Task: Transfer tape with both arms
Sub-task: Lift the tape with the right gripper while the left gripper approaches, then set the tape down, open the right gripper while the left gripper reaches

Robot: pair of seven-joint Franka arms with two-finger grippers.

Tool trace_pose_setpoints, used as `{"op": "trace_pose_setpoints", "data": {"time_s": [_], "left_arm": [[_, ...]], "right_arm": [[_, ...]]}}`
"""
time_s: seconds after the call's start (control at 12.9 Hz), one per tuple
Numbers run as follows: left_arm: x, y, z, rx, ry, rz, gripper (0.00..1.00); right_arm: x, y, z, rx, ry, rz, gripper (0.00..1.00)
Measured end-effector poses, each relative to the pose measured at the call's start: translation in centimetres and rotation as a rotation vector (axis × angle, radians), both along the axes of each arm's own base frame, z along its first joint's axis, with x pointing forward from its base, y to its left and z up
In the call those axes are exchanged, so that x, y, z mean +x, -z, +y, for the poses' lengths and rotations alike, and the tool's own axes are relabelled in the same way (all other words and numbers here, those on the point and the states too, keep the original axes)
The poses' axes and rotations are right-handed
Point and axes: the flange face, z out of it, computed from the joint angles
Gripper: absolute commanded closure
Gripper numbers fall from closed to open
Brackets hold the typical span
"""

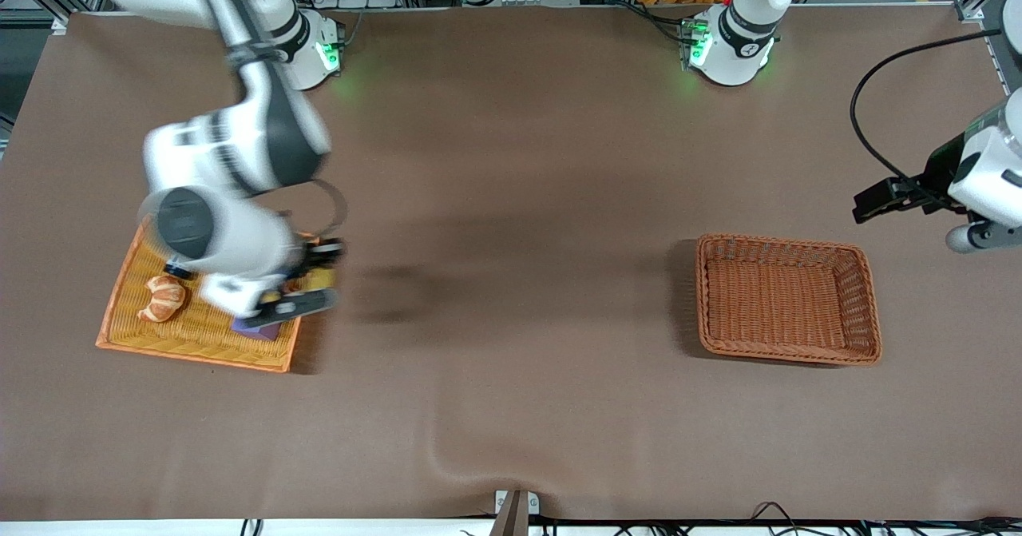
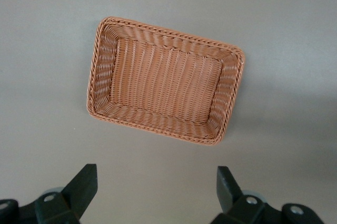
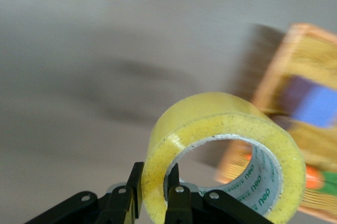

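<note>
Front view, right gripper (image 1: 323, 268) over the edge of the yellow tray (image 1: 128, 336) holding croissant (image 1: 164, 298) and purple cube (image 1: 259, 330), left gripper (image 1: 874, 200) waiting above the table beside the brown basket (image 1: 786, 240), left wrist view, jaws wide apart above the brown basket (image 2: 105, 61), right wrist view, jaws clamped on the tape (image 3: 221, 124) wall, lifted clear of the yellow tray (image 3: 310, 45).

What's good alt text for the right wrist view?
The right gripper is shut on the wall of a yellowish tape roll, lifted above the brown table. A yellow woven tray holding a purple block shows blurred in the background.
</note>
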Motion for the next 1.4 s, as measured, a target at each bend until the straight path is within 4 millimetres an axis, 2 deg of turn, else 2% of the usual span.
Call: {"op": "trace_pose_setpoints", "data": {"time_s": [0.16,0.23,0.31,0.39,0.54,0.62,0.7,0.78,0.93,1.09,1.24,1.4], "left_arm": [[0.2,0.4,0.8,0.000,-0.013,0.006,0.00],[0.2,0.5,1.3,0.000,-0.021,0.009,0.00],[0.2,0.9,1.6,0.001,-0.027,0.016,0.00],[0.2,1.6,1.8,0.001,-0.030,0.023,0.00],[0.5,4.4,1.7,0.000,-0.028,0.016,0.00],[0.7,6.4,1.6,-0.001,-0.024,0.005,0.00],[0.8,8.7,1.2,-0.003,-0.018,-0.011,0.00],[0.7,10.9,0.8,-0.005,-0.011,-0.024,0.00],[0.3,14.3,0.0,-0.011,0.003,-0.030,0.00],[-0.1,16.2,-1.7,-0.033,0.015,-0.017,0.00],[-0.4,17.2,-4.9,-0.046,-0.014,0.002,0.00],[-0.8,18.5,-9.5,-0.057,-0.078,0.014,0.00]], "right_arm": [[-3.3,3.9,10.9,0.082,0.096,-0.053,1.00],[-4.9,6.1,15.2,0.127,0.126,-0.068,1.00],[-6.2,8.3,18.8,0.165,0.154,-0.080,1.00],[-7.1,10.2,21.5,0.194,0.178,-0.085,1.00],[-8.1,13.2,24.9,0.222,0.192,-0.065,1.00],[-8.4,14.2,25.7,0.226,0.197,-0.054,0.78],[-8.7,14.9,26.2,0.223,0.208,-0.049,0.27],[-9.0,15.3,26.7,0.224,0.223,-0.051,0.00],[-9.2,15.0,27.4,0.237,0.232,-0.065,0.00],[-8.0,12.8,26.9,0.249,0.244,-0.086,0.00],[-5.9,8.6,23.8,0.195,0.249,-0.066,0.00],[-3.2,1.8,17.9,0.114,0.204,-0.078,0.00]]}}
